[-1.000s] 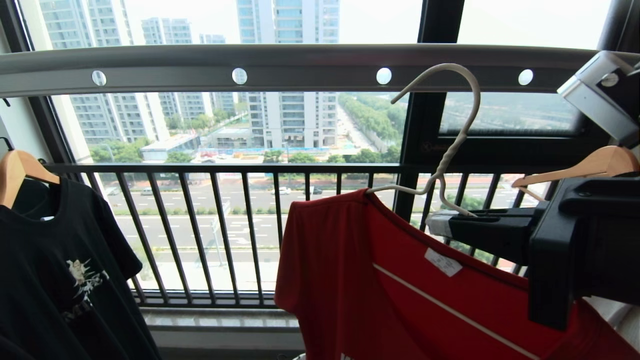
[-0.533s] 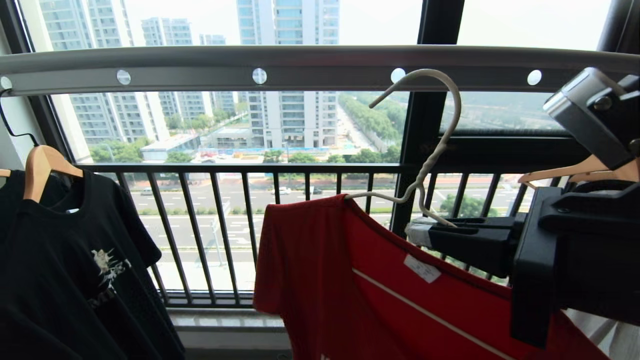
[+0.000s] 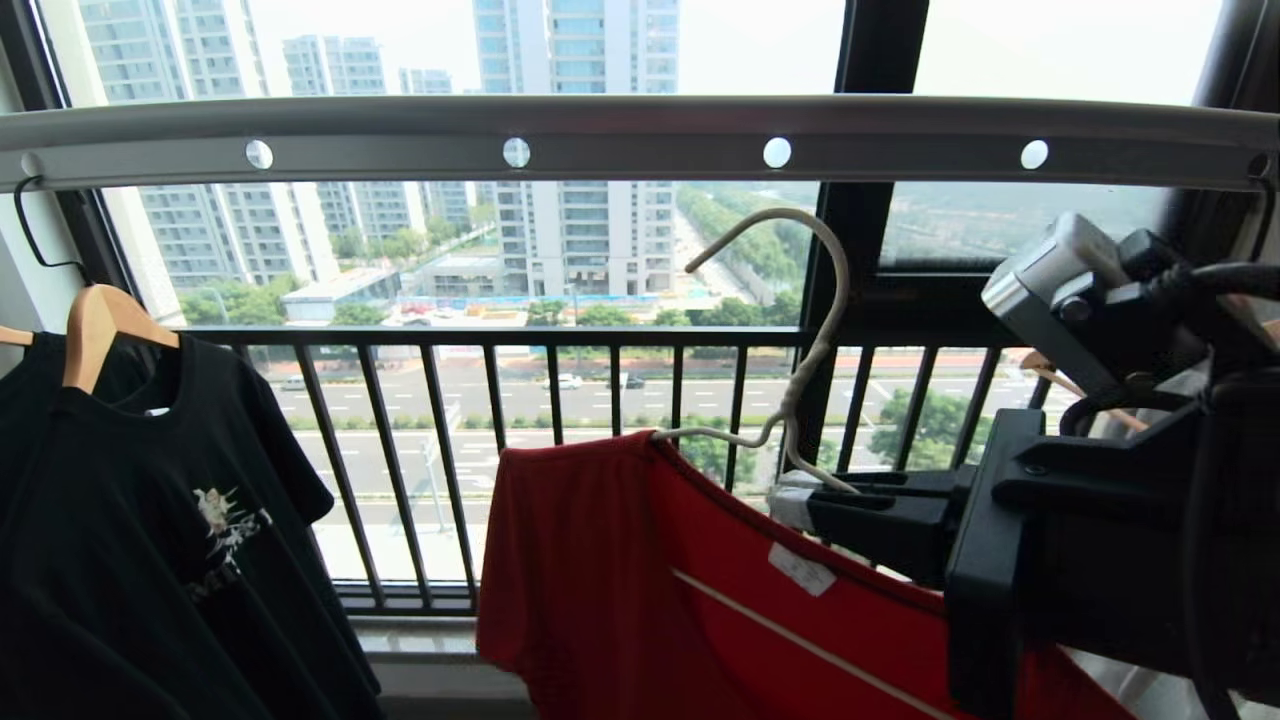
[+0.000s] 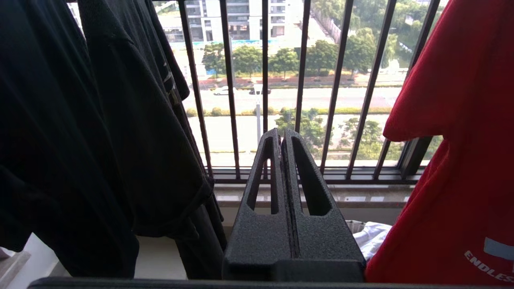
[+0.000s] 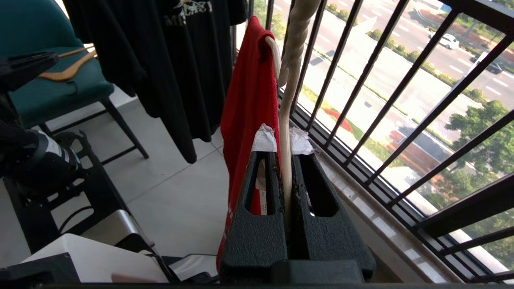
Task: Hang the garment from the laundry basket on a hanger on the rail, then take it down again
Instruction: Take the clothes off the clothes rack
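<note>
The red garment [image 3: 620, 580] hangs on the thin cream hanger [image 3: 815, 330]. The hanger's hook is in the air below the grey holed rail [image 3: 640, 140], clear of it. My right gripper [image 3: 800, 495] reaches in from the right and is shut on the hanger's wire just beside the collar. The wrist view shows the wire [image 5: 286, 120] pinched between the taped fingertips [image 5: 263, 138], with the garment [image 5: 245, 100] draped beside them. My left gripper [image 4: 281, 136] is shut on nothing, low between the black shirts and the garment [image 4: 461, 160]. The laundry basket [image 4: 355, 226] peeks out behind it, holding white cloth.
A black printed T-shirt [image 3: 150, 520] hangs on a wooden hanger [image 3: 95, 320] at the rail's left end. The black barred balcony railing [image 3: 500, 450] runs behind everything. A teal chair [image 5: 48, 68] with a wooden hanger [image 5: 68, 68] lying on it stands on the tiled floor.
The hanger's hook has dropped from the rail's height to just below it. The hanger, garment and right gripper have moved left and down. The view has not shifted.
</note>
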Available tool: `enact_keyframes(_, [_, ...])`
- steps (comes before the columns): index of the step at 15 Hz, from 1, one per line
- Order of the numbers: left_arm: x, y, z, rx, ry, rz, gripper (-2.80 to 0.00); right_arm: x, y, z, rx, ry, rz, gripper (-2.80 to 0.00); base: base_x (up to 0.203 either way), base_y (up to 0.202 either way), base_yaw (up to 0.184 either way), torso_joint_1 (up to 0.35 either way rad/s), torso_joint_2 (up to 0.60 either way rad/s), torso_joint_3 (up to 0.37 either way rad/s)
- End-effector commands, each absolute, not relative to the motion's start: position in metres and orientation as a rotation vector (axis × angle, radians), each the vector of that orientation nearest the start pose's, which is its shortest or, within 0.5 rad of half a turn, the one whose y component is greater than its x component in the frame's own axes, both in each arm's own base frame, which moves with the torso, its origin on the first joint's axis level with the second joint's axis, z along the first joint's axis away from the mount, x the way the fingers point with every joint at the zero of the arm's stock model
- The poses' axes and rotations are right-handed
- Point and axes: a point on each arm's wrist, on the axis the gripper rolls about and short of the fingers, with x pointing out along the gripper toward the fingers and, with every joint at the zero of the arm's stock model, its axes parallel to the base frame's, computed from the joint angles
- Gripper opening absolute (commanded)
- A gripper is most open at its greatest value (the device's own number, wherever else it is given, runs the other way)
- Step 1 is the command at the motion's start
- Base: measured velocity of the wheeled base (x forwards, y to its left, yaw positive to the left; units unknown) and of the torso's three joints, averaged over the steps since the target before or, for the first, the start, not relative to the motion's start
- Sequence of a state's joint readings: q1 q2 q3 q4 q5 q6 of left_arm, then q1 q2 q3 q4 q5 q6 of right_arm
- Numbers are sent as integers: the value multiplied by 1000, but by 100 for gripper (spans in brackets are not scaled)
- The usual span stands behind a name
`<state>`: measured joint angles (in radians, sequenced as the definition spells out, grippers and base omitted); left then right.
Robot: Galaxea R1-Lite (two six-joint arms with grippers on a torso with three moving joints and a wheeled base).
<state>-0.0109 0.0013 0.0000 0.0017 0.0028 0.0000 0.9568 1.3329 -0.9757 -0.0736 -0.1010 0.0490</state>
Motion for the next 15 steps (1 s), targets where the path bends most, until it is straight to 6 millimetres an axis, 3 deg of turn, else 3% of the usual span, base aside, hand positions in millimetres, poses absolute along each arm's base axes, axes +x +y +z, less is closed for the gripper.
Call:
enact_keyframes(1, [-23,0,75,0,3,-8,-280,130,182,263,-130,302,850,-280,0,0,0,0,0,0])
enact_keyframes(12, [-23,0,75,0,3,-8,-280,128,178,262,-126,305,865,-280,0,0,0,0,0,0])
enact_keyframes(15, [-23,0,75,0,3,-8,-280,136,174,263,-116,302,827,-280,0,0,0,0,0,0])
